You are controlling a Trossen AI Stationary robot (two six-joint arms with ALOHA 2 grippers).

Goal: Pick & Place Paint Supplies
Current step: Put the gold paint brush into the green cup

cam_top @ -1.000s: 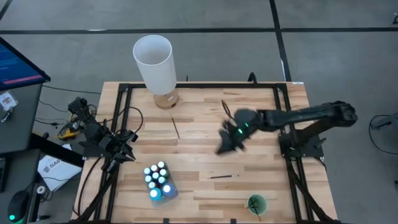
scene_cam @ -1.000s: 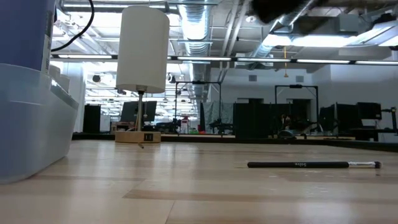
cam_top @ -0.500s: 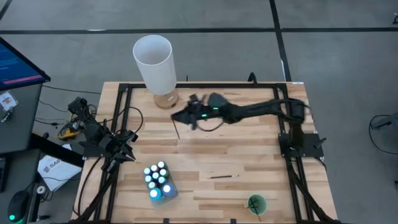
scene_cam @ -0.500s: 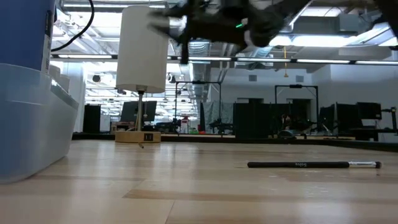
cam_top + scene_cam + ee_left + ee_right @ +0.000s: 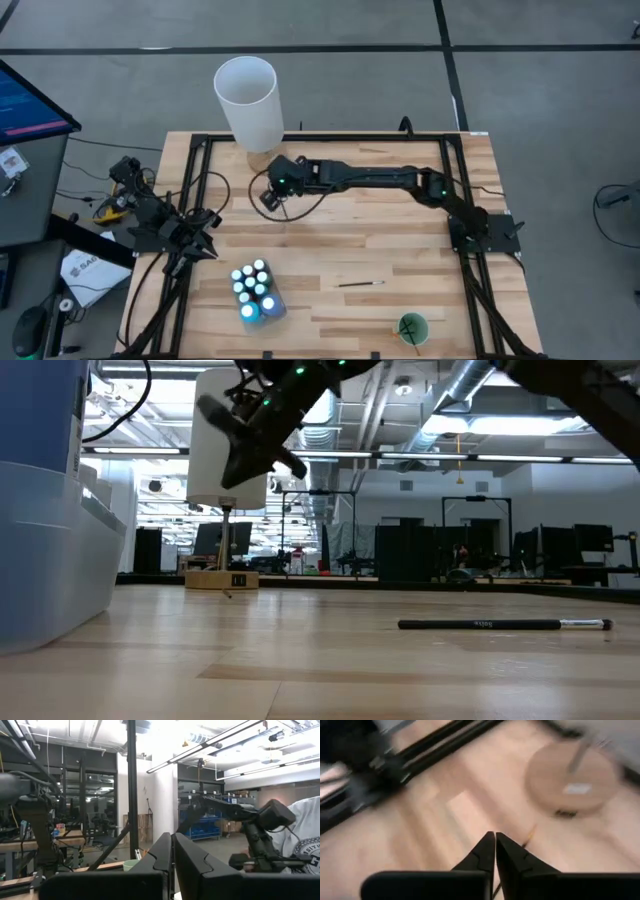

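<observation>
From above, the right gripper (image 5: 270, 196) reaches far across the pale wooden slatted table (image 5: 400, 250) at the end of its outstretched dark arm, hanging close to the tall white cylinder (image 5: 247, 100) on its round wooden base, over a thin dark brush (image 5: 284, 206). A second thin dark brush (image 5: 360, 284) lies well apart nearer the front, and the cluster of small white-capped paint bottles (image 5: 255, 290) stands at the front left beside the folded left gripper (image 5: 205, 243); a small green cup (image 5: 411, 326) sits at the front right. At table level, the right gripper (image 5: 235, 445) hangs tilted well above the boards before the white cylinder (image 5: 228, 440), while the dark brush (image 5: 505, 625) lies flat. The left wrist view shows its fingers (image 5: 160, 857) pressed together. The right wrist view shows fingers (image 5: 485, 852) pressed together on nothing, with the round wooden base (image 5: 570, 782) ahead.
</observation>
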